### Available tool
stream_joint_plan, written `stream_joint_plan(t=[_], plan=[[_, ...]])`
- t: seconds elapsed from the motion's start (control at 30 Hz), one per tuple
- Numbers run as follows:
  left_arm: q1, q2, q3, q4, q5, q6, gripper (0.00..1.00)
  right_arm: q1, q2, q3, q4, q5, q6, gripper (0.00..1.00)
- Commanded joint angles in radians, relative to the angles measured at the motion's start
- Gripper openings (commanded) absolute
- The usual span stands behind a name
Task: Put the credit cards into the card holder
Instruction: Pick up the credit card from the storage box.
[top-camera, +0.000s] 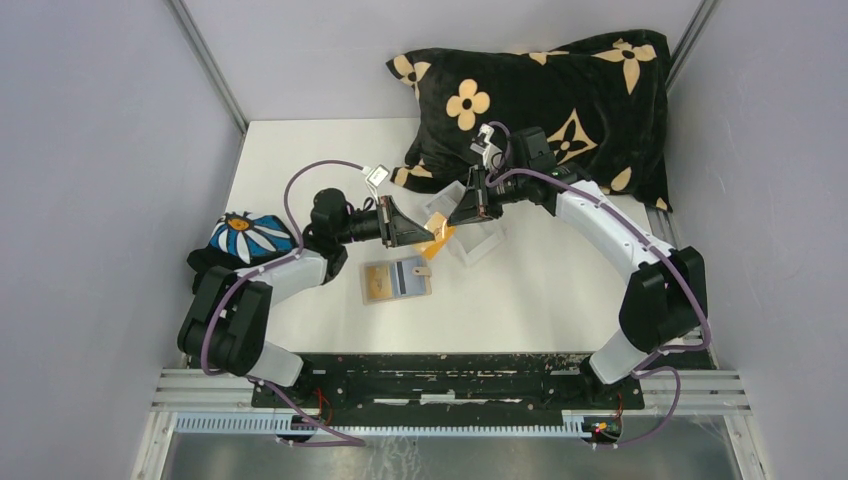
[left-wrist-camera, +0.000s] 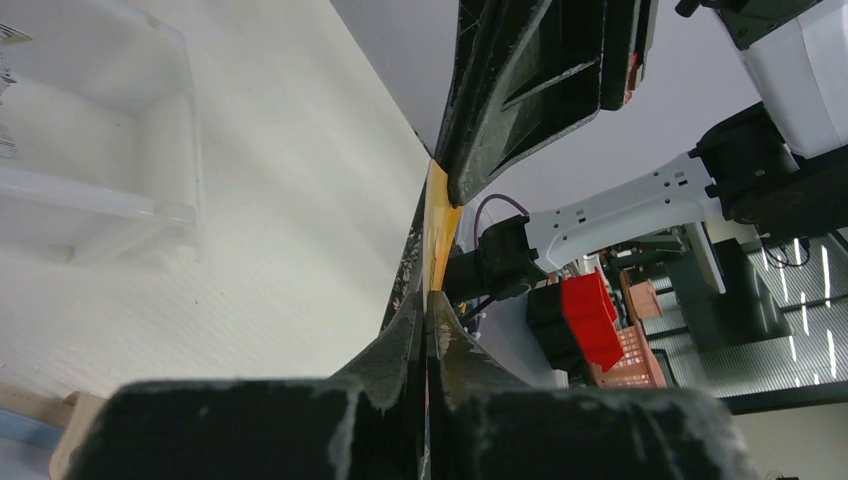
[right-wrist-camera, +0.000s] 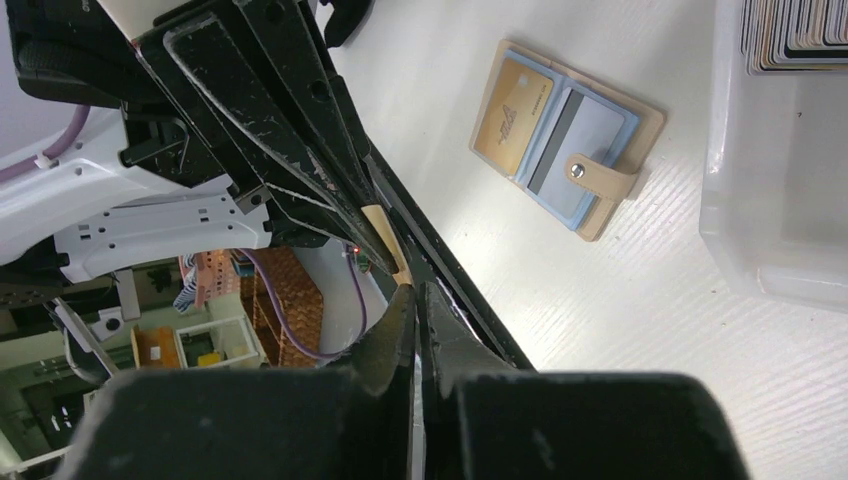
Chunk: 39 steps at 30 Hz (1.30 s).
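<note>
Left hand (left-wrist-camera: 427, 305): clenched on yellow card (left-wrist-camera: 438, 225).
Right hand (right-wrist-camera: 415, 292): clenched on same card.
Handover: release right before left pulls away.

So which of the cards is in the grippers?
The orange-yellow card, pinched between the left gripper and right gripper; the gold card and grey-blue card lie in the open card holder, the rest stacked in the clear box.
</note>
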Motion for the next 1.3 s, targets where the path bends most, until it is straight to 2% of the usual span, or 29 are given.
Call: stream_joint_plan(t=[0.0, 0.07, 0.1, 0.17, 0.23, 0.4, 0.57, 0.77, 1.27], plan=[[0.006, 0.008, -0.026, 0.065, -0.001, -0.042, 0.03, -0.001, 0.005, 0.014, 0.072, -0.011, 0.028, 0.11], [0.006, 0.0, -0.042, 0.068, -0.048, -0.048, 0.03, -0.001, 0.003, 0.013, 0.068, 0.024, 0.024, 0.31], [0.006, -0.006, -0.052, 0.069, -0.075, -0.054, 0.03, -0.001, 0.0, 0.01, 0.072, 0.044, 0.023, 0.37], [0.005, -0.028, -0.08, 0.07, -0.142, -0.07, 0.03, -0.001, -0.009, -0.008, 0.089, 0.089, 0.033, 0.47], [0.006, -0.062, -0.117, 0.06, -0.237, -0.091, 0.03, 0.005, -0.02, -0.035, 0.127, 0.126, 0.051, 0.51], [0.006, -0.176, -0.234, 0.054, -0.487, -0.173, 0.03, 0.058, -0.059, -0.118, 0.219, 0.243, 0.078, 0.53], [0.005, -0.291, -0.333, 0.066, -0.644, -0.268, 0.03, 0.151, -0.057, -0.174, 0.288, 0.353, 0.115, 0.52], [0.004, -0.339, -0.379, 0.06, -0.703, -0.311, 0.03, 0.23, -0.012, -0.205, 0.408, 0.383, 0.2, 0.52], [0.003, -0.348, -0.441, 0.181, -0.733, -0.432, 0.03, 0.236, 0.05, -0.271, 0.609, 0.347, 0.352, 0.51]])
